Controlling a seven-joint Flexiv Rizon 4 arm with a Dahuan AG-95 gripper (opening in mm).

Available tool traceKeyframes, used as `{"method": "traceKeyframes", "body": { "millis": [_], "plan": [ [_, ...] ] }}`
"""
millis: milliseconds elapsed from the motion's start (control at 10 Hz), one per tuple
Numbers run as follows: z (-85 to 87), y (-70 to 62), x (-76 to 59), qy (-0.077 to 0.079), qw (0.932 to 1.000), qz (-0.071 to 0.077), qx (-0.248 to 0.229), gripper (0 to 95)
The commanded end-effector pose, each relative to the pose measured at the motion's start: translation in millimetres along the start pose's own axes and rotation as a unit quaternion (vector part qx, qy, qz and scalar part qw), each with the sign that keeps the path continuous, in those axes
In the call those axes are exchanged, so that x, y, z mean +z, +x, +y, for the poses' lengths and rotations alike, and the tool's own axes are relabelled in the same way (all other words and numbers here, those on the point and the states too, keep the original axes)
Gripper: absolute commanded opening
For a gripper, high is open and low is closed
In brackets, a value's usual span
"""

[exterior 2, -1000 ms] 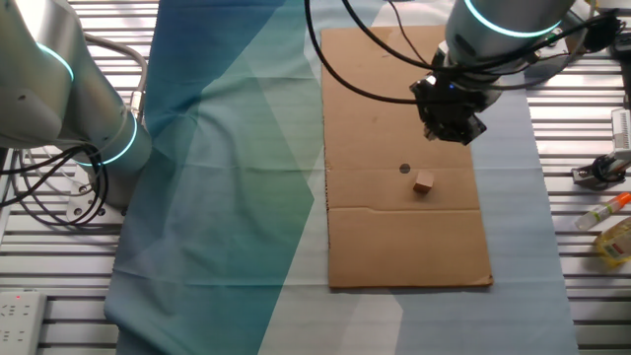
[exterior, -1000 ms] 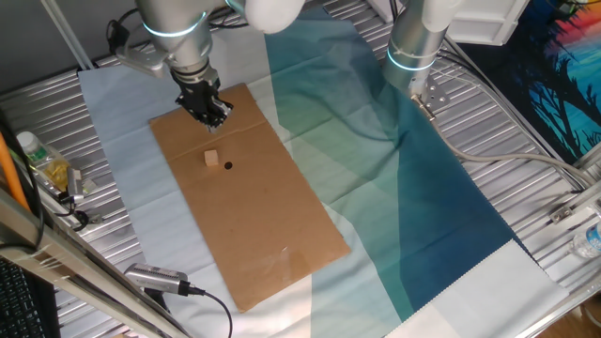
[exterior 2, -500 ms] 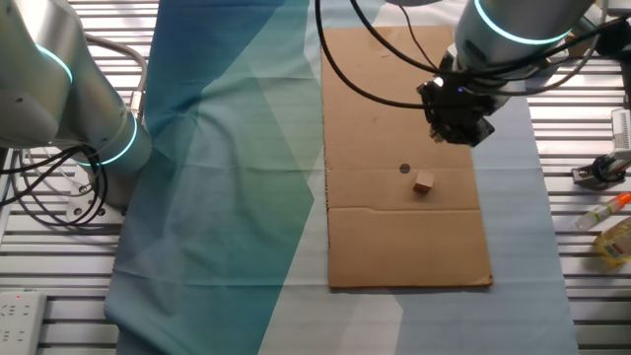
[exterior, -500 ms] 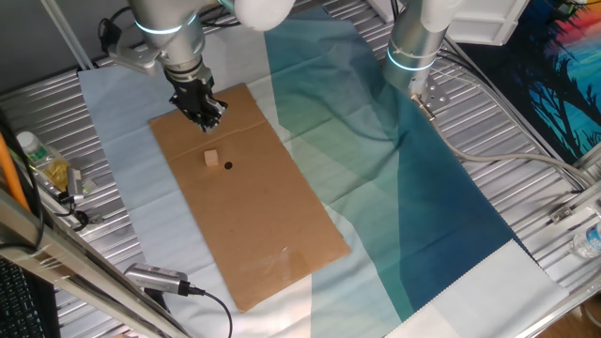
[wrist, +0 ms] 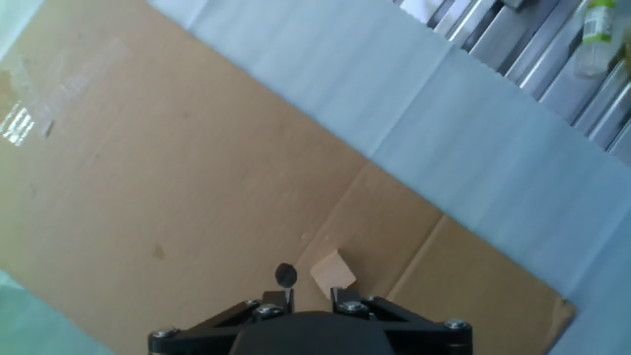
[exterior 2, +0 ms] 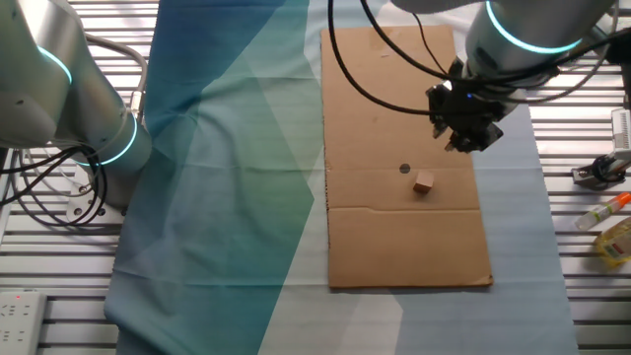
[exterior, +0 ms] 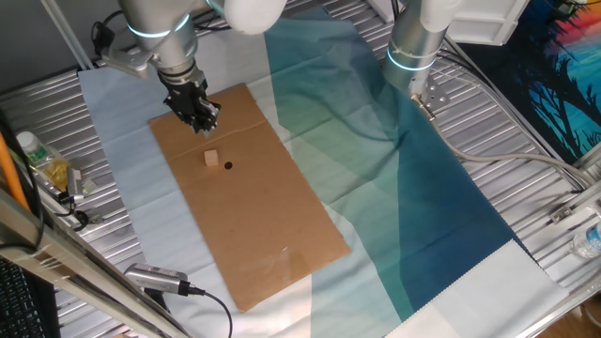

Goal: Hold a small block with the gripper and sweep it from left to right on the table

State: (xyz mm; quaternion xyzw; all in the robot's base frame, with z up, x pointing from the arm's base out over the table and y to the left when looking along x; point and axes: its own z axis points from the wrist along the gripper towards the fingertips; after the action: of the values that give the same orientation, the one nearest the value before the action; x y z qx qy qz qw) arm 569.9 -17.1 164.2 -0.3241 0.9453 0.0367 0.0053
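Observation:
The small block (exterior: 212, 158) lies loose on the brown cardboard sheet (exterior: 272, 225), next to a small black dot (exterior: 227, 166). It also shows in the other fixed view (exterior 2: 424, 181) and in the hand view (wrist: 332, 270). My black gripper (exterior: 198, 118) hovers above the cardboard, short of the block and apart from it. It holds nothing, and its jaws stand a little apart. In the other fixed view the gripper (exterior 2: 464, 135) is up and to the right of the block. In the hand view the gripper (wrist: 302, 296) sits at the bottom edge, the block just beyond it.
The ribbed metal table (exterior: 526, 197) carries blue-to-teal cloth (exterior: 423, 188). A second arm column (exterior: 413, 47) stands at the back. A bottle (exterior: 33, 150) and clutter lie at the left edge. A power strip (exterior 2: 20, 308) and small items (exterior 2: 611, 232) lie by the edges.
My gripper has moved sideways toward the cardboard's outer edge, leftward in one fixed view and rightward in the other. The block and the dot have not moved.

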Motion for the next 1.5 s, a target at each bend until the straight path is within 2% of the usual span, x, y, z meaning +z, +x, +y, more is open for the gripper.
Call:
{"method": "traceKeyframes", "body": {
  "millis": [100,500,600,900,1000,1500],
  "plan": [
    [-3.0,-2.4,4.9,0.000,1.0000,0.002,0.001,19.0],
    [-15.1,-2.8,24.5,-0.006,1.0000,-0.003,-0.001,19.0],
    [-17.0,-3.7,26.8,-0.006,1.0000,-0.003,-0.004,38.0],
    [-18.7,-5.2,32.0,-0.007,0.9999,-0.001,-0.007,38.0],
    [-19.0,-5.4,36.5,-0.008,0.9999,0.000,-0.006,57.0],
    [-19.8,-6.8,57.1,-0.008,1.0000,-0.002,-0.002,57.0]
  ]
}}
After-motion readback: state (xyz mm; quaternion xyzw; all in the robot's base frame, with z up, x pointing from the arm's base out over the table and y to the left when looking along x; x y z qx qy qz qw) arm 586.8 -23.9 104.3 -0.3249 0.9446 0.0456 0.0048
